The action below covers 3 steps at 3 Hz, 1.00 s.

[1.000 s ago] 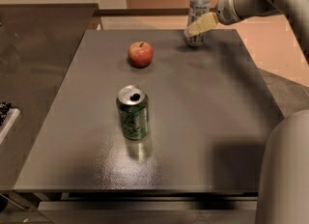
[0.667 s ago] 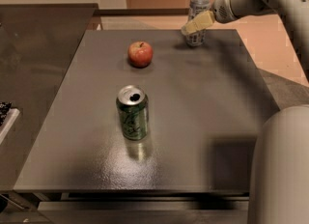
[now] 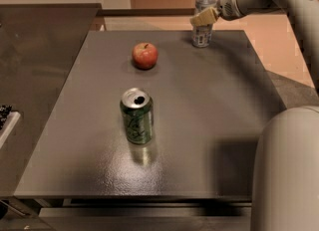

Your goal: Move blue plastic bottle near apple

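Note:
The blue plastic bottle [image 3: 203, 32], clear bluish with a white cap, stands upright at the table's far edge, right of centre. My gripper [image 3: 203, 18] reaches in from the upper right and sits at the bottle's mid-height, covering part of its label. The apple [image 3: 145, 56], red with yellow patches, rests on the table to the left of the bottle and nearer to me, about a can's height away from it.
A green soda can [image 3: 136, 116] stands upright in the middle of the dark grey table [image 3: 214, 125]. A darker counter [image 3: 35, 65] adjoins on the left. My robot's white body [image 3: 286, 170] fills the lower right corner.
My gripper has moved slightly at the same height by the bottle. The bottle, apple and can have not moved.

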### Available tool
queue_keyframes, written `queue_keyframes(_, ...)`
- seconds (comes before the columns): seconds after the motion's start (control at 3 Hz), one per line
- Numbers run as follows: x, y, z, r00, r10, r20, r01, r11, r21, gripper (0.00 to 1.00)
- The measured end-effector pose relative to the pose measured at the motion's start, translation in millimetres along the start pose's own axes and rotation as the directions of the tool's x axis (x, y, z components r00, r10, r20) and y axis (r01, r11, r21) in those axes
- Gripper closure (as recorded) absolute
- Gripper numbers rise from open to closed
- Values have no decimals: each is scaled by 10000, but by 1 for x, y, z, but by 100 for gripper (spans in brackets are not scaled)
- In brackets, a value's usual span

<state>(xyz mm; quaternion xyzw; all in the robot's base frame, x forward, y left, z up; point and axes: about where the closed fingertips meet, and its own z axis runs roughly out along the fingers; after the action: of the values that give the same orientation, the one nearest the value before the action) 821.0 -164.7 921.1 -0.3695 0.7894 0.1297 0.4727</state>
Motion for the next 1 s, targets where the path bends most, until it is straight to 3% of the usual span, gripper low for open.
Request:
queue_keyframes(0.67,-4,5,-7,9999,20,134,-19,9999,-119,87)
queue_keyframes(1.0,-11,18,-21,9990,-53,435,70,9992,-398,100)
